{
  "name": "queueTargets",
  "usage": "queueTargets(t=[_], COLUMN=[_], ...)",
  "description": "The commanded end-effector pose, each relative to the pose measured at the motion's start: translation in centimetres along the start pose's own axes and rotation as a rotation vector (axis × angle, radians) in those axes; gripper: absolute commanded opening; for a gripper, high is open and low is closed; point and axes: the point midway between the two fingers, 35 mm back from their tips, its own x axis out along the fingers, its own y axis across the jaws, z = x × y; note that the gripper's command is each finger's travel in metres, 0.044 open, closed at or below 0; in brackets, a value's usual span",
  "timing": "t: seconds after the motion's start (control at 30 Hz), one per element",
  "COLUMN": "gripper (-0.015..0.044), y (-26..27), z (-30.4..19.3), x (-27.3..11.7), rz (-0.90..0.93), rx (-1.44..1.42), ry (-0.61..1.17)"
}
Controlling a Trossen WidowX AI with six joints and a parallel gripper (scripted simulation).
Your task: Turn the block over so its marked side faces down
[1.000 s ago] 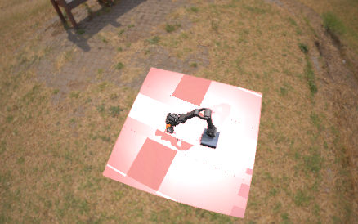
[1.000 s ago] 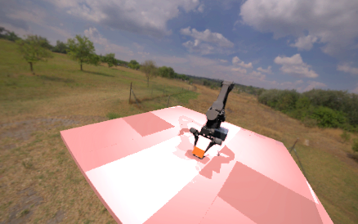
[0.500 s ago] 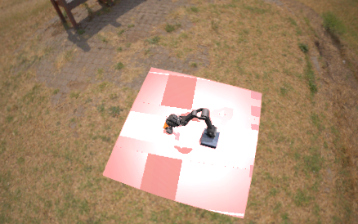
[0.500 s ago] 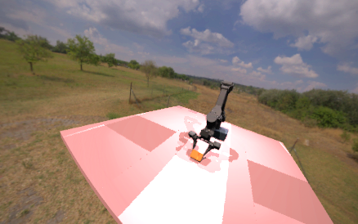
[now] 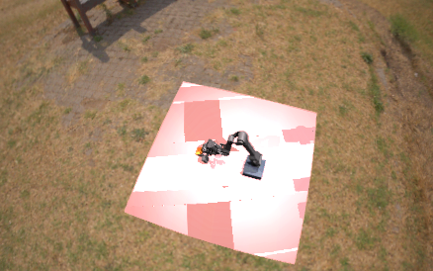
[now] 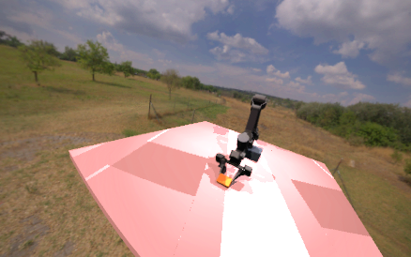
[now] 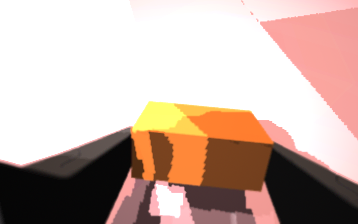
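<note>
The orange block [image 5: 199, 150] [image 6: 224, 180] [image 7: 202, 157] is held crosswise between the two black fingers. Its upper face shows yellow and orange areas of light, and its face toward the wrist camera shows orange and dark brown patches. No clear mark can be made out on either face. My gripper [image 6: 227, 178] [image 7: 198, 142] is shut on the block, with one finger at each end. The block is at or a little above the table [image 5: 210, 225] [image 6: 158, 169]; the frames do not show whether it touches. Its underside and far side are hidden.
The arm's dark base [image 5: 254, 168] stands on the table, to the right of the block in the top view. The table's left edge lies beyond the block there. Patches of glare and shadow cross the pink top. A bench [image 5: 86, 22] stands far off on the ground.
</note>
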Motion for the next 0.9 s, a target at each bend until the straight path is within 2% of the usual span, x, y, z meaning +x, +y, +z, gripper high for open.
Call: queueTargets(t=[0.0,0.4,0.87], gripper=[0.0000,0.0000,0.0000], y=[-0.1,-0.2,-0.2], z=[-1.9,-2.4,-2.1], x=[-0.1,-1.7,-2.0], rz=[-0.004,-0.005,-0.005], rx=[-0.005,-0.004,-0.004], ry=[-0.013,-0.182,-0.209])
